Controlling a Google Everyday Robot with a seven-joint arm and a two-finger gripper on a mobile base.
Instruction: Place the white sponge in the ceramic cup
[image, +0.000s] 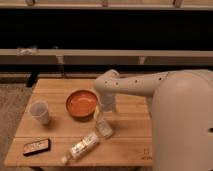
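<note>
The white sponge (105, 131) lies on the wooden table (130, 135), in front of and to the right of the orange bowl. My gripper (102, 118) hangs from the white arm (135, 85) just above the sponge's far edge, between the bowl and the sponge. The ceramic cup (40, 111) stands upright near the table's left edge, well away from the gripper. The arm hides part of the table's right side.
An orange bowl (81, 104) sits mid-table between the cup and the gripper. A clear bottle with a white label (82, 146) lies near the front edge. A black flat device (36, 146) lies at the front left. A dark ledge runs behind the table.
</note>
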